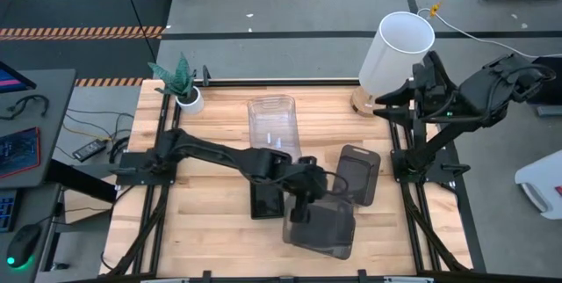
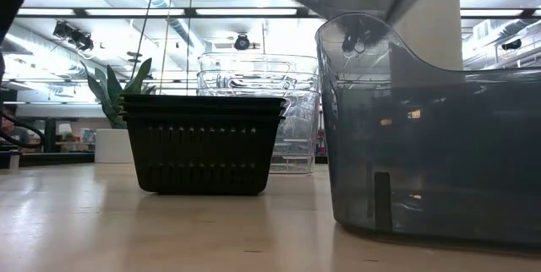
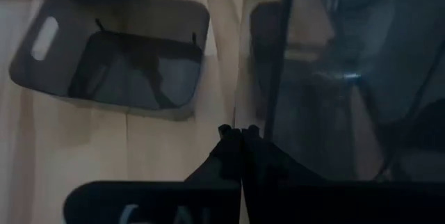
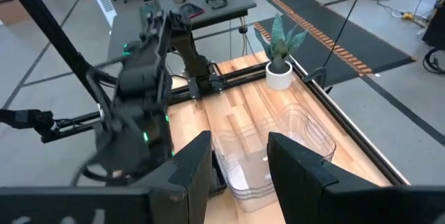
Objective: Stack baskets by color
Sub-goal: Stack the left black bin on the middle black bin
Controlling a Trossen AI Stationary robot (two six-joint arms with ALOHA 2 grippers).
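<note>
The left gripper (image 1: 303,214) has its fingers (image 3: 236,147) pressed together on the thin wall of a dark grey basket (image 1: 320,228), pinching its rim. That basket hangs in the air near the front edge of the table (image 1: 211,239), right of centre, and in the low view it shows only at the top edge. The left arm reaches to it from its base at the table's left edge, crossing over the middle.

Just behind and to the right of the gripped basket lies another dark grey basket (image 1: 358,173), tilted relative to the table edges; the left wrist view shows it apart from the held one (image 3: 111,57). The black slatted baskets (image 1: 266,197) stand nested just left of the gripper, partly under the arm (image 2: 203,141). The clear baskets (image 1: 272,123) are nested toward the back edge, near the middle (image 4: 278,154).

The right gripper (image 4: 240,172) hangs with its fingers apart and nothing between them, pulled back above the table's back right corner, beside a tall white cylinder (image 1: 395,53). A small potted plant (image 1: 183,85) stands at the back left corner.
</note>
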